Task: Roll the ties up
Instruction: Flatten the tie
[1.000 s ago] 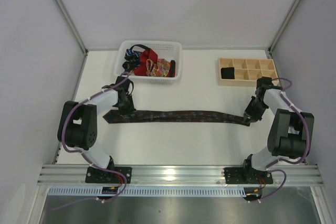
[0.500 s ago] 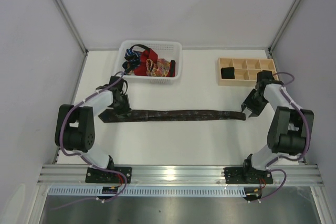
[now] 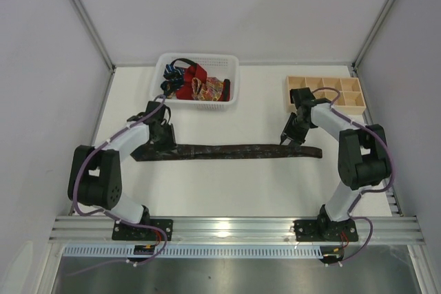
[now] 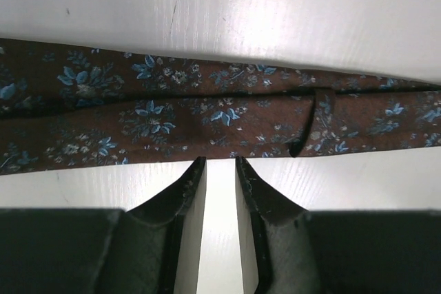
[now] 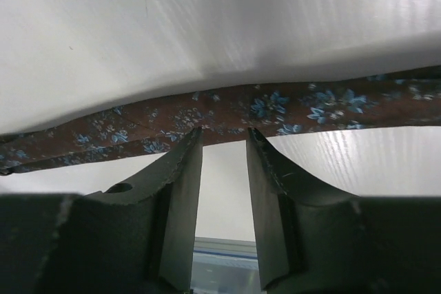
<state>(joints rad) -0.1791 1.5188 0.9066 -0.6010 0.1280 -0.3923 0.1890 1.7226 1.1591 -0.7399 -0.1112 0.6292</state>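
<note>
Left gripper [image 4: 219, 160] hangs over the table [image 3: 227, 191] with its jaws only a narrow slot apart and nothing between them; bare tabletop shows through the gap. Right gripper [image 5: 224, 132], same story: slightly parted, empty, tips right at the fabric's near edge. And there's the dark floral tie [image 3: 227, 150], stretched out flat across the middle of the table, wide end by the left arm, narrow end running just past the right one, seam side up. More ties [image 3: 196, 86] wait in the white basket [image 3: 234, 77] behind, with the wooden tray [image 3: 358, 108] off to the right.

Now the dangers. With slots this tight, a jaw could well land on top of the cloth and shove it along the smooth surface instead of pinching it. The right tips sit inboard of the narrow end, so a grab here likely leaves a loose tail and a sloppy core. That little keeper loop [image 4: 318, 118] near the left fingers [image 4: 189, 197] looks ready to snag. Uneven pull, and the roll skews.
</note>
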